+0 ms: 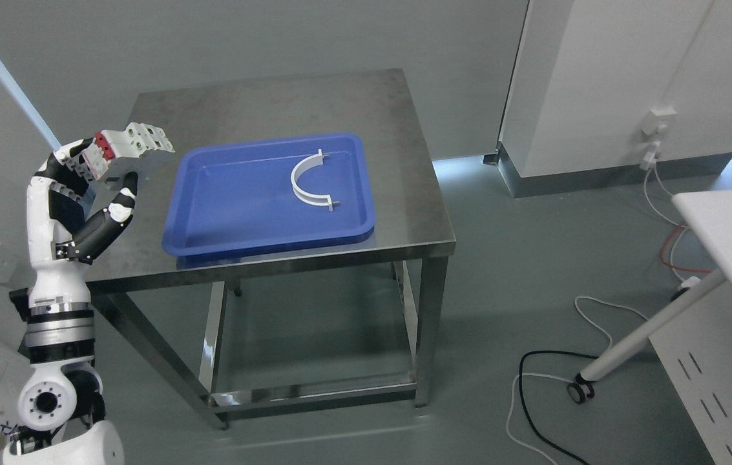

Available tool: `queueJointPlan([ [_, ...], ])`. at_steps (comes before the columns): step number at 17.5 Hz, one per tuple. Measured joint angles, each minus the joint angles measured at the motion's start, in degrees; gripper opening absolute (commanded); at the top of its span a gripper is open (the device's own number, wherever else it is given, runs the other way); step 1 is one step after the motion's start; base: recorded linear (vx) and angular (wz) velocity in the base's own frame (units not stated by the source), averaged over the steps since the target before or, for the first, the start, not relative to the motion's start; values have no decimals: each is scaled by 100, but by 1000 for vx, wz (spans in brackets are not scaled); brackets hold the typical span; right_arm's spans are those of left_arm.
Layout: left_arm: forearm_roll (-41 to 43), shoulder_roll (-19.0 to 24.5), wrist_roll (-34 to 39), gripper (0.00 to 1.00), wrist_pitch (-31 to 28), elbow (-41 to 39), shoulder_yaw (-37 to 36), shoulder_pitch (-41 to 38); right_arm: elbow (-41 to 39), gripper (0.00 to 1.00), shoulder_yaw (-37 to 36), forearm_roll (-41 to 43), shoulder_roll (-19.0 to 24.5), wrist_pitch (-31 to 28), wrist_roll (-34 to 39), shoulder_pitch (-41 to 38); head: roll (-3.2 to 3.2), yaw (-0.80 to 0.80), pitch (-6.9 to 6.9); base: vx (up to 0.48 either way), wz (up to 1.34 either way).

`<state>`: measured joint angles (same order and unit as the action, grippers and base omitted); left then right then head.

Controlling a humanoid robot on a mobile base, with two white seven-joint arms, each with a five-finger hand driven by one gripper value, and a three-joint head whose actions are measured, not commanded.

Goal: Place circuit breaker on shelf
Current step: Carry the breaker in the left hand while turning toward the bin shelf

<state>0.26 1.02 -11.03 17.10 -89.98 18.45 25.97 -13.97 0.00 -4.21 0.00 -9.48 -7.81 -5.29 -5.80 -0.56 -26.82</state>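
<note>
At far left I see my left hand [97, 177] raised over the steel table's [262, 103] left edge, fingers pinching the white circuit breaker [136, 147]. To its right lies a blue tray [236, 187] holding a white curved clamp [311, 181].

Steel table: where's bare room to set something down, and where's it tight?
The steel table is bare along the back strip behind the blue tray, plus a narrower strip right of the tray. Inside the tray, the left half is open; the white curved bracket sits at its right. Tightest is the front edge, where the tray almost reaches the table's rim.
</note>
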Motion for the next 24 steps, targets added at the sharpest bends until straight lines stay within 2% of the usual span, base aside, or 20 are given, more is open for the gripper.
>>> queueJointPlan([
  [13, -24, -74, 14, 10, -121, -62, 77, -22, 0, 100, 0, 0, 0, -4, -28, -4, 0, 0, 0, -410, 343],
  [24, -26, -93, 41, 11, -119, -74, -193, 256, -1, 100, 0, 0, 0, -3, 10, 3, 0, 0, 0, -226, 1530],
])
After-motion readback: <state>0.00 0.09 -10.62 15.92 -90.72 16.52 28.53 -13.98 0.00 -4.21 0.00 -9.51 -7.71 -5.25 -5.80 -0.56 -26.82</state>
